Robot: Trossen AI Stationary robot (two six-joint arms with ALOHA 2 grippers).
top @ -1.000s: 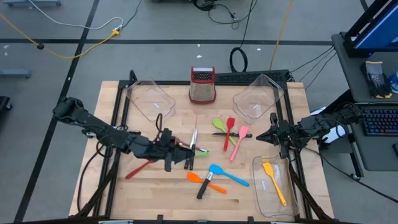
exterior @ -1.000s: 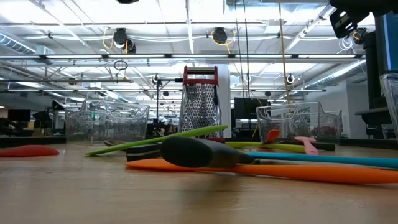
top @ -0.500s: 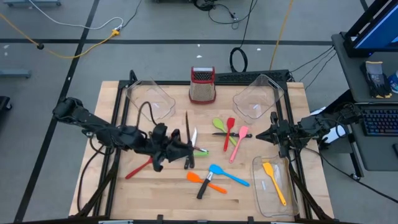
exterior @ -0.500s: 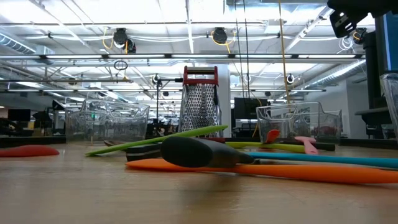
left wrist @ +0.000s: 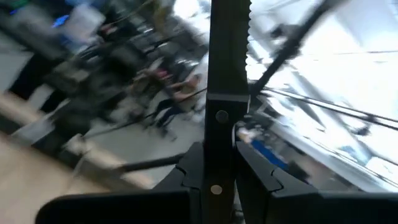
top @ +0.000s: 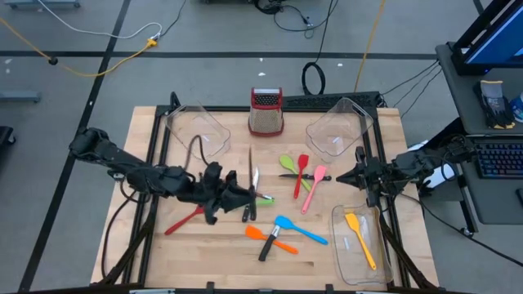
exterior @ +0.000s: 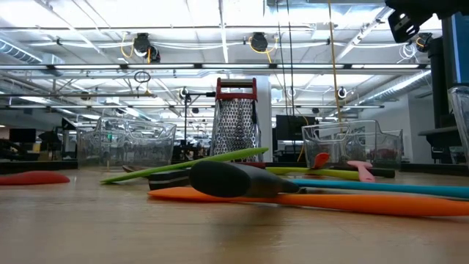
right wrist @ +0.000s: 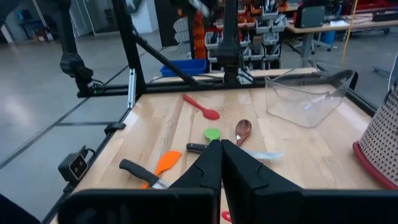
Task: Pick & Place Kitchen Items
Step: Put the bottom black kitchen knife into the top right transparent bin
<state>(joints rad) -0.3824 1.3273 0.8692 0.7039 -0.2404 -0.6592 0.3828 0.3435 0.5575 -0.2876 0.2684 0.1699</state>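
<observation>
Left tool pinching a black-handled knife, now lifted off the table and tilted upright (right tool pressed together, idle), ready to carry to a bin.

I was working in a robotics lab in an open industrial hall: the wooden tabletop stood on a bare concrete floor crossed by loose cables. Beyond it ran ceiling strip lights, parts shelving and a computer desk.
</observation>
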